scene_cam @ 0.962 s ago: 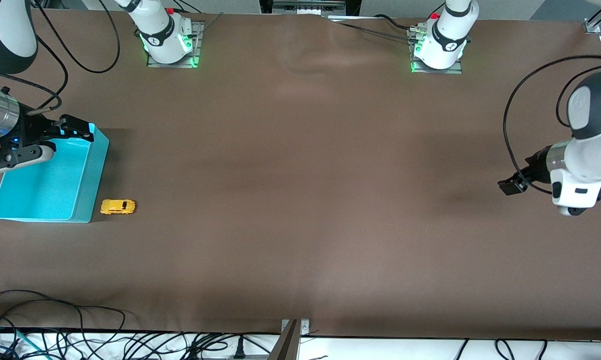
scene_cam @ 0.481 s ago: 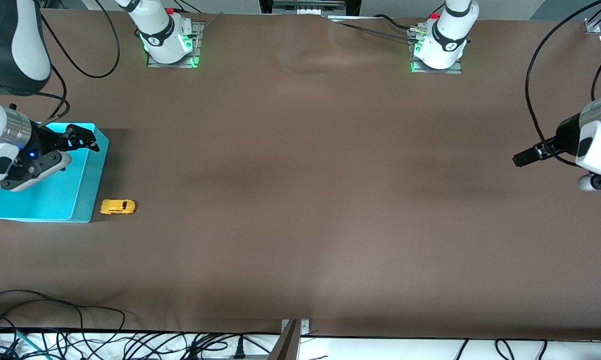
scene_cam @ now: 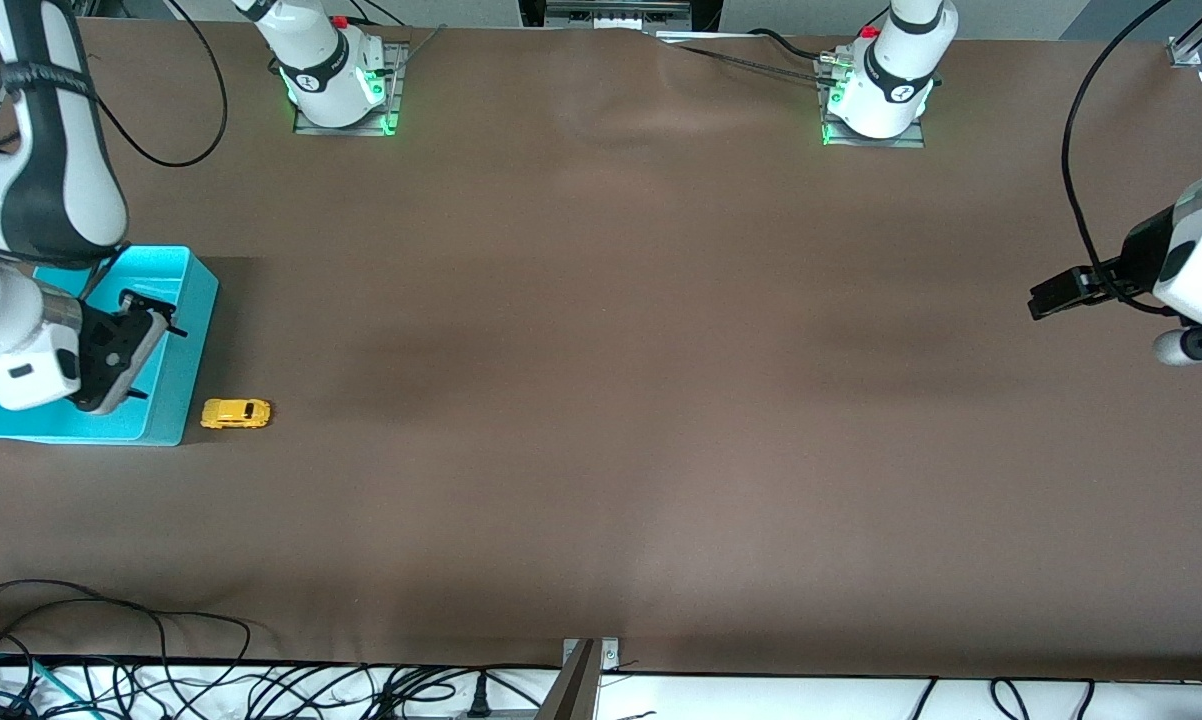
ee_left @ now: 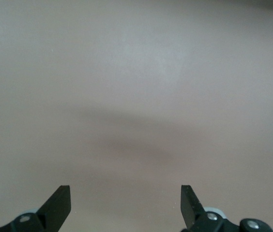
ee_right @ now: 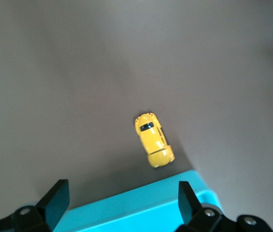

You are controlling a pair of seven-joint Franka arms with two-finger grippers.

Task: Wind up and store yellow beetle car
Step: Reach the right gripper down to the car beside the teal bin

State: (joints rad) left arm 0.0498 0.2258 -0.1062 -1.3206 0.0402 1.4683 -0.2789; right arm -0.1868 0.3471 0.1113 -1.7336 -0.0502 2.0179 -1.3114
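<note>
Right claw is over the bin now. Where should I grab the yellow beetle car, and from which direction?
Come straight down on the yellow beetle car and pinch its two long flanks. It sits on its wheels beside the turquoise bin, apart from its wall, roof rounded. Right claw is open.

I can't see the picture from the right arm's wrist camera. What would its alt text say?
A tiny yellow beetle car sits on its wheels on the brown table, just outside the wall of a turquoise bin. The right gripper hangs over the bin's edge, its two black fingers spread open and empty.
</note>
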